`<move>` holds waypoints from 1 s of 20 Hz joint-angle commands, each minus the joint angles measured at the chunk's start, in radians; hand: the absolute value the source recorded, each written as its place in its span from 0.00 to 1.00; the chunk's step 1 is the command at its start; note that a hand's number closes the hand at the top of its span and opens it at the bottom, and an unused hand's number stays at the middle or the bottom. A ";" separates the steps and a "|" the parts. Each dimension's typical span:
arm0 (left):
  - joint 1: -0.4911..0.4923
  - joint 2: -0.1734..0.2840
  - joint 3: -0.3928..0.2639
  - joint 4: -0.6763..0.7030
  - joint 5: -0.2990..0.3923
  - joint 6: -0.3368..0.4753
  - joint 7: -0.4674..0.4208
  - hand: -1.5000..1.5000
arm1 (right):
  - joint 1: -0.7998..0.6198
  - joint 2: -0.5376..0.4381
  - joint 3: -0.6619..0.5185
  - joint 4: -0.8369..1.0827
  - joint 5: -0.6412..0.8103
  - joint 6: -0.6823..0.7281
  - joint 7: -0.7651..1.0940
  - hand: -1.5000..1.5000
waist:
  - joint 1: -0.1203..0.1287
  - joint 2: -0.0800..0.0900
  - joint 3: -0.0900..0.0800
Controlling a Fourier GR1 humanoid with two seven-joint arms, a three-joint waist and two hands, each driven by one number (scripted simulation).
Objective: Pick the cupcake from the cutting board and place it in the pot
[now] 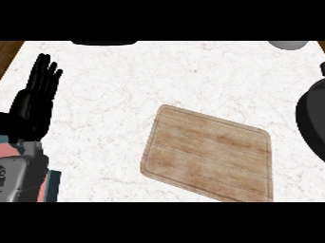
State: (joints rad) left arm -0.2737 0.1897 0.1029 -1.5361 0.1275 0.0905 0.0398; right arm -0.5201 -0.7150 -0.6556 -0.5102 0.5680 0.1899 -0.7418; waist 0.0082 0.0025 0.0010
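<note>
Black left hand (37, 90) rests at left, fingers straight up.

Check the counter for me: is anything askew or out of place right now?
The cutting board lies skewed on the counter and bare, with no cupcake on it. The pot is half cut off at the right edge, with something teal inside. The left robot hand rests open at left.

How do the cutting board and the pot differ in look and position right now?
The cutting board is light wood, flat and rectangular, lying nearly whole in view at an angle near the counter's middle. The pot is black and round, cut off by the right edge, with something teal showing inside. Both rest on the white marble counter.
</note>
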 commanded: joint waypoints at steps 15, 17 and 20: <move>-0.015 0.008 0.016 0.004 0.006 -0.012 0.010 0.50 | 0.043 -0.273 -0.271 0.291 -0.306 0.288 -0.035 0.00 | 0.011 0.009 0.005; -0.025 -0.010 0.001 0.012 -0.001 -0.008 -0.004 0.50 | 0.058 -0.312 -0.282 0.299 -0.319 0.310 -0.027 0.00 | 0.011 0.011 0.007; -0.009 0.003 0.003 -0.023 0.007 -0.019 0.011 0.50 | 0.093 -0.322 -0.302 0.304 -0.341 0.323 -0.055 0.00 | 0.016 0.010 0.009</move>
State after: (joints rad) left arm -0.2962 0.1890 0.1115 -1.5311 0.1327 0.0792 0.0471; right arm -0.4656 -1.0020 -0.9265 -0.2308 0.2581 0.4329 -0.7234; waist 0.0182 0.0120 0.0071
